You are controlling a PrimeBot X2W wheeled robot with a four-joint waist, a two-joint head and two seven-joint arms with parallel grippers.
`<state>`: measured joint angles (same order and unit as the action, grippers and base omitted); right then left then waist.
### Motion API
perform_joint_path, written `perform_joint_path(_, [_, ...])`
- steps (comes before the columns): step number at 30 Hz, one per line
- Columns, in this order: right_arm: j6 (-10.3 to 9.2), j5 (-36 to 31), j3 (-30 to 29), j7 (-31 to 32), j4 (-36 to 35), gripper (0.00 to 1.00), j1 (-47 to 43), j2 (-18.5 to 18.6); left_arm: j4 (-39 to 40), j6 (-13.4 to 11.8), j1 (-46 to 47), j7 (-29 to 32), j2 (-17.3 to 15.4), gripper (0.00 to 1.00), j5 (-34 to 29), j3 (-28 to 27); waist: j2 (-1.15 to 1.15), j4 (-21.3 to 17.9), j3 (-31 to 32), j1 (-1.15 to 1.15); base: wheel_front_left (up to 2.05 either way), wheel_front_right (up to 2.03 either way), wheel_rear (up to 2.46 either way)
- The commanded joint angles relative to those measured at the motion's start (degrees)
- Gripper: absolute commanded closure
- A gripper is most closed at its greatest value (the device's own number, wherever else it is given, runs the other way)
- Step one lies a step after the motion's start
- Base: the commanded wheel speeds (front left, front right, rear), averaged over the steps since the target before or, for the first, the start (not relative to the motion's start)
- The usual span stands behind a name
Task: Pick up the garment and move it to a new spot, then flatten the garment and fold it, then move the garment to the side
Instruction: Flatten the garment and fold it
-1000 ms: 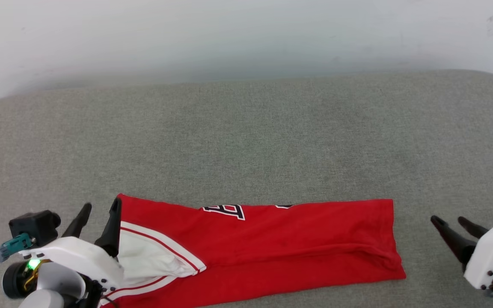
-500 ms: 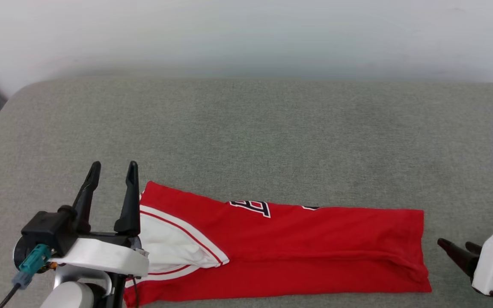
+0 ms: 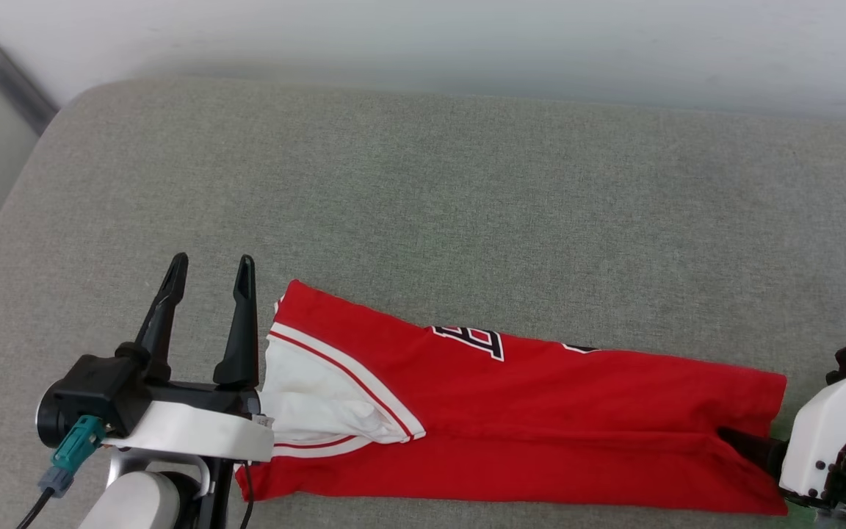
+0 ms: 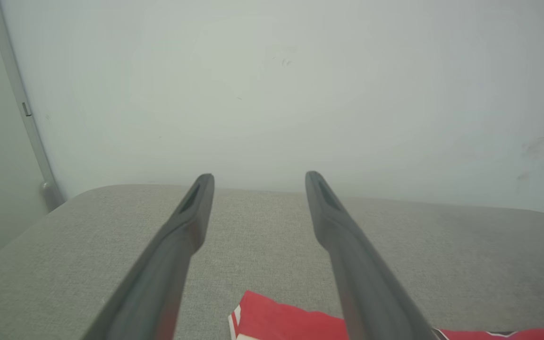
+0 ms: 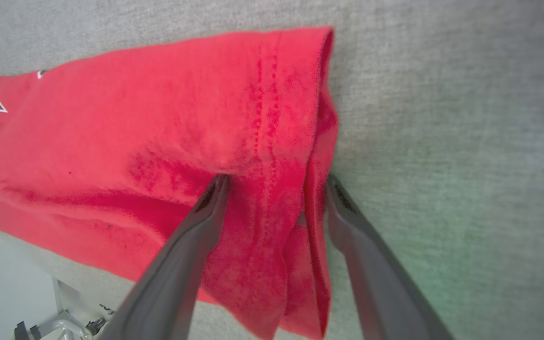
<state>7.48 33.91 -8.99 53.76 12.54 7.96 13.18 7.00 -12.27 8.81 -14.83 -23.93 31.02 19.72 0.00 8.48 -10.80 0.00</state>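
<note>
Head view: a red basketball-style T-shirt with a white sleeve, striped trim and a sliver of black lettering [image 3: 540, 411] lies folded into a long band along the near part of a grey woven cushion [image 3: 467, 184]. Its sleeve end is at the left and its hem at the right. The left gripper [image 3: 211, 263] hovers just beside the sleeve end, forearm level, its dark fingers pointing away from the robot and parted, gripping nothing. The right gripper [image 3: 753, 448] reaches in low from the right, its fingers at the hem.

Left wrist view: the left gripper's two fingers [image 4: 196, 226] spread wide over bare cushion, facing a pale wall [image 4: 272, 85]. A red corner of the shirt [image 4: 291, 321] lies below them.

Right wrist view: the right gripper's [image 5: 276, 182] jaws are apart and straddle the bunched hem [image 5: 135, 123], not yet clamped. It is hard to tell how many layers lie between them.

Risk: if the jaws pinch only some layers, lifting would probably peel the fold open. A pull from this end alone could skew the band.
</note>
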Motion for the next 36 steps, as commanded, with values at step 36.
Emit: perform_joint_path(36, [0.0, 20.1, -18.4, 10.6, 4.8, 1.0, 5.4, -8.7, -2.4, -3.2, -4.3, 2.5, -2.4, 0.0, 0.3, -1.1, 0.0, -8.9, 7.0, 0.0, 0.0, 0.0, 0.0])
